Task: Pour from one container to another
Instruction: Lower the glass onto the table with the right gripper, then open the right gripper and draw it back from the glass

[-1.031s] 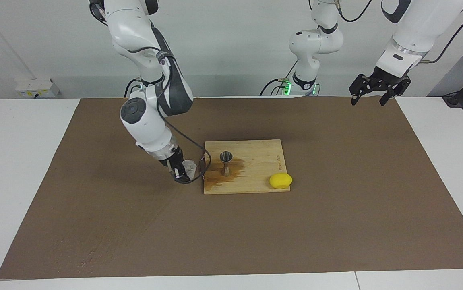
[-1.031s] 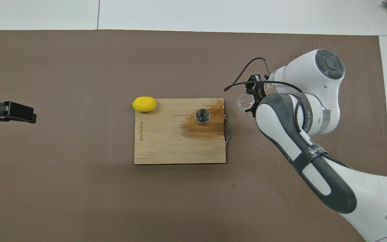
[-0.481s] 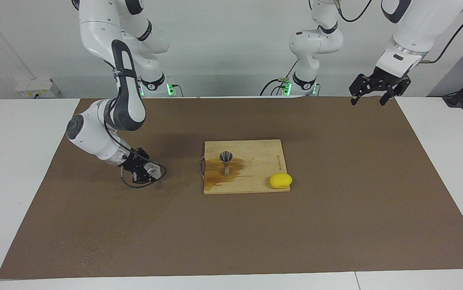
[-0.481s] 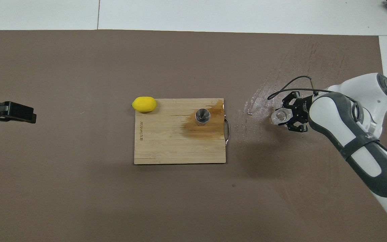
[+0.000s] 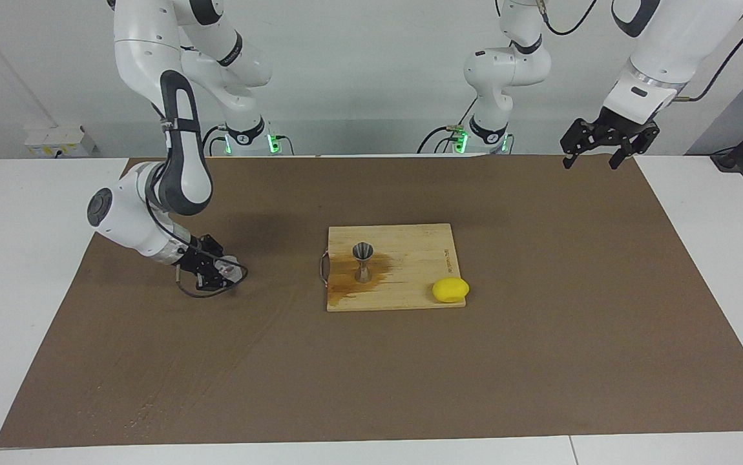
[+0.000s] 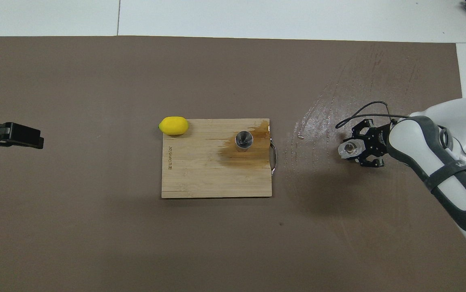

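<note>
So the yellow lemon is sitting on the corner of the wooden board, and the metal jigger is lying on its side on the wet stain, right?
Not quite. The facing view shows the grey hourglass-shaped metal jigger standing upright on the wet stain, not lying on its side. The yellow lemon does sit at the corner of the wooden board.

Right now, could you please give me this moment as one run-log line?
right gripper: around glass cup, low over mat, right arm's end | jigger: upright on wet board | lemon: board corner | left gripper: open, waiting
</note>
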`<state>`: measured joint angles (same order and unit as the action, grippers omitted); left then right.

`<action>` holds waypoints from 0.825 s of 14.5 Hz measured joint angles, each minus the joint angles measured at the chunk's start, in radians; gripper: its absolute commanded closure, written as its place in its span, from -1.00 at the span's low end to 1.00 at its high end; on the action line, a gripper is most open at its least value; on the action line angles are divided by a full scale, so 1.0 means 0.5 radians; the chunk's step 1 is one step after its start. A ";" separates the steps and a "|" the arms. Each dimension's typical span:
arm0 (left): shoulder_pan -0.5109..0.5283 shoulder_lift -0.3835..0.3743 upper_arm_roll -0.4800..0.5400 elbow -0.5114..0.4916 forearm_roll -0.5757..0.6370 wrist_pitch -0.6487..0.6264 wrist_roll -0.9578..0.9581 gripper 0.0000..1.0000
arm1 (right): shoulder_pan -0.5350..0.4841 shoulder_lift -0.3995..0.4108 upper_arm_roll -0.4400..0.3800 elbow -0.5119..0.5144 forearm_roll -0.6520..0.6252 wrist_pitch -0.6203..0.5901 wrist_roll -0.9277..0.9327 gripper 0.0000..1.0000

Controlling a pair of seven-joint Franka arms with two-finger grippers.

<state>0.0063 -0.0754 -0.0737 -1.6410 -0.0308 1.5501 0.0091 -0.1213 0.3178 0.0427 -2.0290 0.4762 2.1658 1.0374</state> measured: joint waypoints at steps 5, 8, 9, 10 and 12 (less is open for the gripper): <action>0.000 0.000 0.000 0.000 0.000 0.000 0.000 -1.00 | -0.019 -0.068 -0.002 0.003 0.003 -0.009 0.000 -0.99; 0.000 0.000 0.000 0.000 0.000 0.000 0.000 -1.00 | -0.039 -0.211 -0.004 0.006 0.002 -0.112 -0.046 -0.99; 0.000 0.000 0.000 0.000 0.000 0.000 0.000 -1.00 | -0.039 -0.259 -0.004 0.006 -0.001 -0.144 -0.116 -0.99; 0.000 0.000 0.000 0.000 0.000 0.000 0.000 -1.00 | -0.039 -0.300 -0.004 0.006 -0.017 -0.162 -0.220 -0.99; 0.000 0.000 0.000 0.000 0.000 0.000 0.000 -1.00 | -0.034 -0.352 -0.001 0.007 -0.131 -0.166 -0.423 -0.99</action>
<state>0.0063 -0.0754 -0.0737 -1.6410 -0.0308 1.5501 0.0091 -0.1382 0.1415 0.0424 -2.0256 0.4109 2.0829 0.8258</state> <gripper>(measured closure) 0.000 0.000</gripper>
